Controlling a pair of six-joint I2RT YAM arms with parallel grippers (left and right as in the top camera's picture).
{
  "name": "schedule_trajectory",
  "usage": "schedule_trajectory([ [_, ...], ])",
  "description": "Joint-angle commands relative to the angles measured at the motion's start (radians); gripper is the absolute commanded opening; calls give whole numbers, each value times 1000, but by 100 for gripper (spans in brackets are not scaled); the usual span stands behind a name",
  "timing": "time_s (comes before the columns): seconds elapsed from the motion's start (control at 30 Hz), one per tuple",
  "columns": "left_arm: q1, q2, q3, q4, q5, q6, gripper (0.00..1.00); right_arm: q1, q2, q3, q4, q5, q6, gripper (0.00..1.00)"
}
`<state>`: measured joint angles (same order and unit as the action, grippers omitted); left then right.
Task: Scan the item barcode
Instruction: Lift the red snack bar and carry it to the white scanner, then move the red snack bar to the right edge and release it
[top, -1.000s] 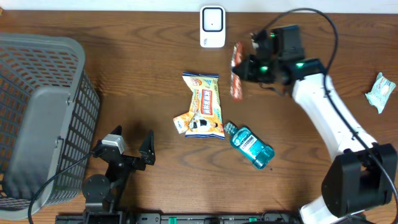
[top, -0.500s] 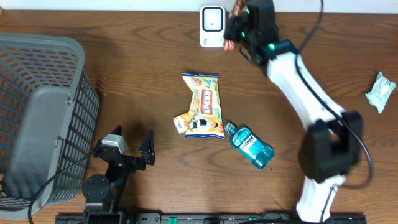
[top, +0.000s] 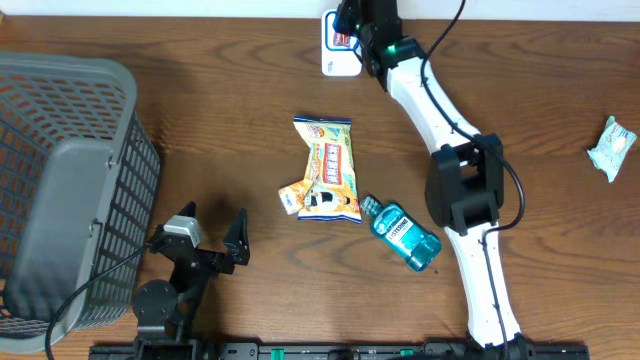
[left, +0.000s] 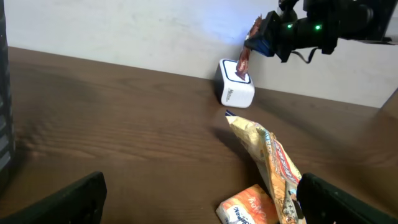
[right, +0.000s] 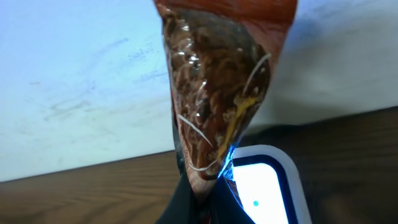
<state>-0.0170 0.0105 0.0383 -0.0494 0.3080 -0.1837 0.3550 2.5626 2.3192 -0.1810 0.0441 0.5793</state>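
Well apart from scanner (top: 338, 64): snacks (top: 328, 170), mouthwash (top: 403, 233), basket (top: 135, 190).

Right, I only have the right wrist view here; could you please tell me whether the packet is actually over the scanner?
Observer: Yes; the left wrist view shows the brown packet hanging from the right claw, its lower end at the top of the white scanner.
Operator: Thank you. What else is on the table?
Observer: Overhead, a yellow snack bag and a teal mouthwash bottle lie mid-table.
Operator: And the left arm?
Observer: The left claw is open and empty, near the grey basket.
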Motion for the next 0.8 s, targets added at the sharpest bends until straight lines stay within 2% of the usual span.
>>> schedule_trajectory([
  [0.0, -4, -5, -18, -31, 4, -2, 98, 24, 9, 39, 0, 106, 25, 1],
  [0.17, -4, -5, -18, -31, 4, -2, 98, 32, 9, 39, -19, 163, -7, 1],
  [0.37, -4, -5, -18, -31, 4, -2, 98, 22, -16, 43, -116, 159, 39, 1],
  [0.43, -4, -5, -18, -31, 4, -2, 98, 8, -49, 43, -188, 159, 55, 1],
  [0.57, -4, -5, -18, -31, 4, -2, 98, -71, -192, 43, -483, 165, 56, 1],
  [0.77, -4, -5, -18, -31, 4, -2, 98, -219, -261, 43, -785, 230, 55, 1],
])
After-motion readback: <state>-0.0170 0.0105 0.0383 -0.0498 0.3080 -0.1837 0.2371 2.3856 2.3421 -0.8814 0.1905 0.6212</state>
